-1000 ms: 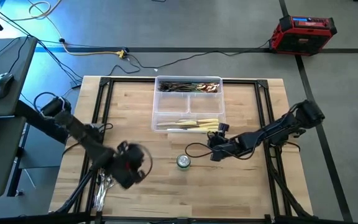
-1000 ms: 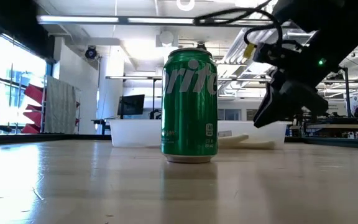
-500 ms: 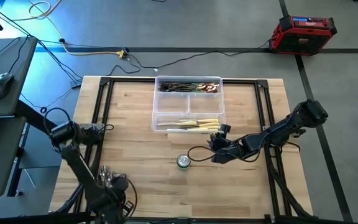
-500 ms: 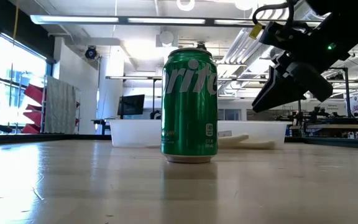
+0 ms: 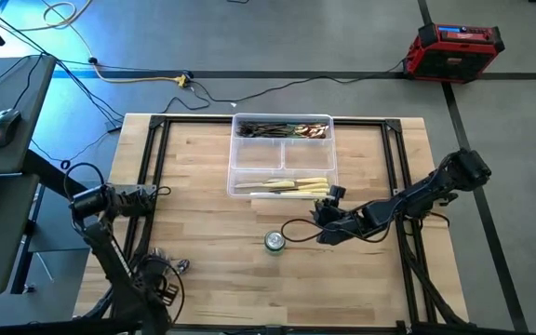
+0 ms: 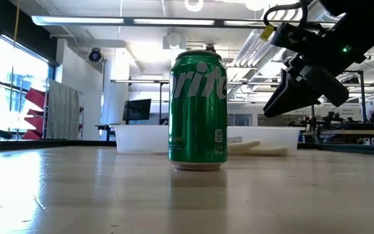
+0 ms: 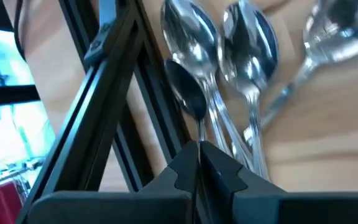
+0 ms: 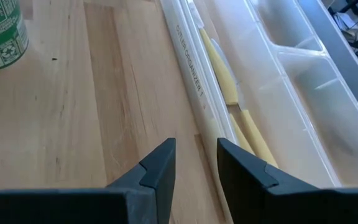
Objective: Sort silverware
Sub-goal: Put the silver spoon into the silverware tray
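Left hand [image 7: 199, 163] pressed together at the table's [image 5: 203, 223] front-left corner, fingertips empty above the table, the spoons [image 7: 219, 43] lying just ahead. Right hand [image 8: 194, 163] spread, empty, beside the tray's [image 8: 303, 81] cream-handled knives [image 8: 229, 93].

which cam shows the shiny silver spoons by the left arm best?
Left wrist view: the shiny silver spoons fill it, bowls and handles clear, past the shut left gripper. High view shows only a small glint at the table's near left edge. Low and right wrist views show none.
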Controlling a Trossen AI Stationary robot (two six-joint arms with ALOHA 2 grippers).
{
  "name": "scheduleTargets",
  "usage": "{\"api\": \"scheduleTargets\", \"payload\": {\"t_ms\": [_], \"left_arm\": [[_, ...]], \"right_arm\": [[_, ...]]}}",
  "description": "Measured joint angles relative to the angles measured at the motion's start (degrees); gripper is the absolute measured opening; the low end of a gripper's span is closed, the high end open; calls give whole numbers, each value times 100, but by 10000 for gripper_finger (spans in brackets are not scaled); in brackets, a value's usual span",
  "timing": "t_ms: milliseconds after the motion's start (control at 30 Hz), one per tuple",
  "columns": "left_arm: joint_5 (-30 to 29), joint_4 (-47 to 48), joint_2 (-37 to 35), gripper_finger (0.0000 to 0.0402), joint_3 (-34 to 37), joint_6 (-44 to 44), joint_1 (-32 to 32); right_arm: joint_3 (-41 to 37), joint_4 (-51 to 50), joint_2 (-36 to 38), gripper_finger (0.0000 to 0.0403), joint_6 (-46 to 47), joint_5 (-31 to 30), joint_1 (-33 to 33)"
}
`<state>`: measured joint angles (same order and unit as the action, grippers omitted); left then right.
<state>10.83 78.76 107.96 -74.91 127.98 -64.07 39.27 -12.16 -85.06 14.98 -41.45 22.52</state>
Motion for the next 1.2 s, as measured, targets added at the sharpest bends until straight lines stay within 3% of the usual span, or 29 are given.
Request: {"api": "scheduleTargets", "payload": {"t_ms": [333,600,767,967,1200], "left_arm": [[372,300,339,0,143,55,193],[207,-227,840,0,130,-701,555],[273,143,1071,0,49,-1192,679],[697,534,1038,0,-56,-1103,609],[1027,122,1021,0,298,-1211,520]], "right_arm": [[0,2,0,103,17,17,0],[0,10,0,103,20,37,0],[0,33,-2,103,20,59,0],[0,59,-2,103,20,146,0],[0,66,-2,103,2,267,2]]}}
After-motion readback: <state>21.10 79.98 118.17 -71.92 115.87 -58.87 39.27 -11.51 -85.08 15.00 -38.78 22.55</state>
